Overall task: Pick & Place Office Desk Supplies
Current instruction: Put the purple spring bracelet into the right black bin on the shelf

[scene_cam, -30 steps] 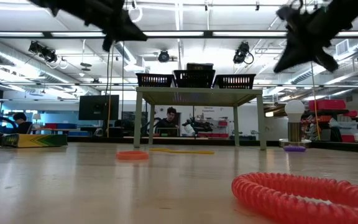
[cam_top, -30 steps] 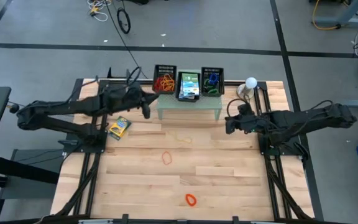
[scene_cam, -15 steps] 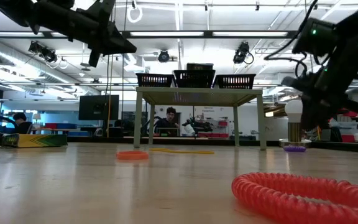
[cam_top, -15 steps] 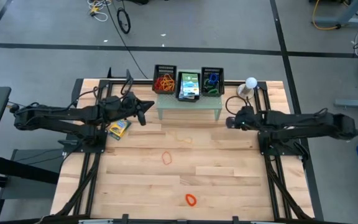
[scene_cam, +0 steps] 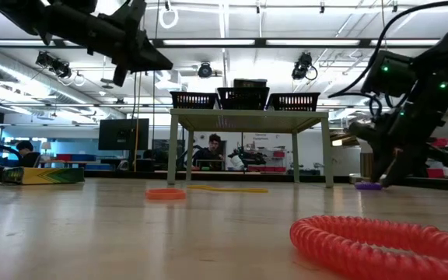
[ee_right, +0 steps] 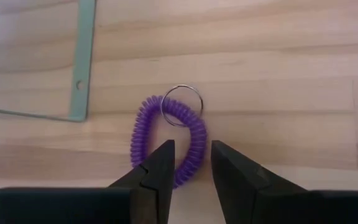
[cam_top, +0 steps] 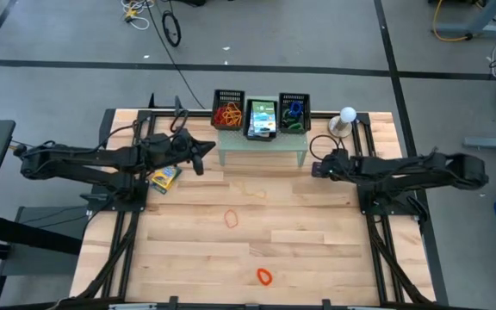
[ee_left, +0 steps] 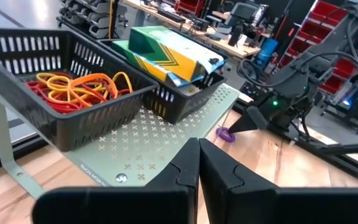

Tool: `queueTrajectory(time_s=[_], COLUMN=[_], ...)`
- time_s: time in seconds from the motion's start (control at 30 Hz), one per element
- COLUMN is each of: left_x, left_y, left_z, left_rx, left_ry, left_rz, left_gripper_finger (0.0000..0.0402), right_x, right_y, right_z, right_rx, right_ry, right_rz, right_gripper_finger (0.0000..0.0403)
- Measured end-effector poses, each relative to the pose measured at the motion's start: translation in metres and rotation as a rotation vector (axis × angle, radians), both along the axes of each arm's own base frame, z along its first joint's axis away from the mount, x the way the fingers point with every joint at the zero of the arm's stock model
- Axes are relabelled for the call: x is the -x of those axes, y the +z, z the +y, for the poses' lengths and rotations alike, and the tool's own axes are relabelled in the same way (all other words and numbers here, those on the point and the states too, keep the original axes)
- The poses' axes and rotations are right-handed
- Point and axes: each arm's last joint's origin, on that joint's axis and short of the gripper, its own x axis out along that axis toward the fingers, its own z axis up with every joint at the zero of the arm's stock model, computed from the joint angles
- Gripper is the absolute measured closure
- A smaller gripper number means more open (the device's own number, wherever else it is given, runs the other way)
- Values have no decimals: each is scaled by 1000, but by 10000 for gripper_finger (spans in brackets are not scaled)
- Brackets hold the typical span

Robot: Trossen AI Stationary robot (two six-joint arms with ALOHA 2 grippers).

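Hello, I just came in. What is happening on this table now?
A two-armed robot is sorting small desk supplies into black baskets on a pale green stand. The right gripper is open, low over the table, right above a purple coil loop with a metal ring, not yet gripping it. The left gripper is shut and empty, raised near the stand's left end. Two orange loops and one printed box lie on the table.

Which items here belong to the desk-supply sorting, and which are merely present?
Job:
purple coil loop under the right gripper
red loop
orange loop
yellow-green box
three black baskets

Bystanders:
ball-topped object
green stand
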Motion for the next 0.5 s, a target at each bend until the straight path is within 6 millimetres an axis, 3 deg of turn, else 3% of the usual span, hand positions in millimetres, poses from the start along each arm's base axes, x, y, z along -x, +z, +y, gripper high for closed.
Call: queueTrajectory(time_s=[0.27,0.5], left_x=[-3,-3], left_y=[-1,-1], left_z=[-9,-15], left_rx=[-50,-58], left_ry=[-65,-30], left_rz=[29,33], left_gripper_finger=[392,392], right_x=[-7,-7], right_y=[-8,-6], right_z=[-2,2], right_rx=[-9,8], right_ry=[7,35], right_rz=[75,67], right_gripper_finger=[295,368])
